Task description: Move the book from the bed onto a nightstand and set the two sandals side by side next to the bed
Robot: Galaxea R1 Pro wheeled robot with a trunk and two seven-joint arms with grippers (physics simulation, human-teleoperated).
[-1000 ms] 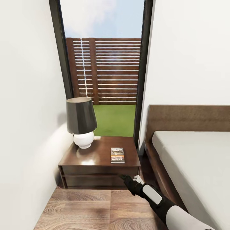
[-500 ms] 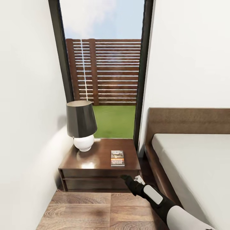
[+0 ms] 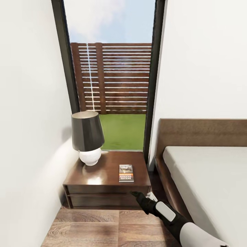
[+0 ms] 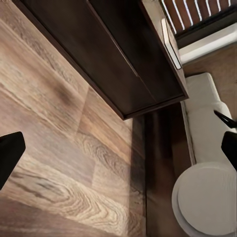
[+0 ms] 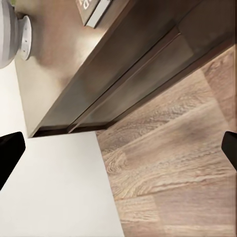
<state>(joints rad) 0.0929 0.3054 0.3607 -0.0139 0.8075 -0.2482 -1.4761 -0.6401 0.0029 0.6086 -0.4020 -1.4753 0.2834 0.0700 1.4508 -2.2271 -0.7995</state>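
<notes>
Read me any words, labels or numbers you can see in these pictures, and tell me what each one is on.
Book on the nightstand, white and orange lettering on the cover: too small and blurred to read in the head view.
Same book in the right wrist view: cropped white letter fragments, unreadable.
No other text visible.

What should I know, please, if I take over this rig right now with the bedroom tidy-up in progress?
Right pincer: empty and open, hanging low in front of the dark-brown wooden nightstand.
Left pincer: open, holding nothing, aimed at the light-brown plank floor.
Small dark-grey paperback book: lying flat on the nightstand top, right of the black-shaded lamp with round white base.
Low bed with dark-brown frame and light-grey mattress: stands to the right.
Done: book moved to the nightstand.
Left: find the two sandals and set them side by side next to the bed.
</notes>
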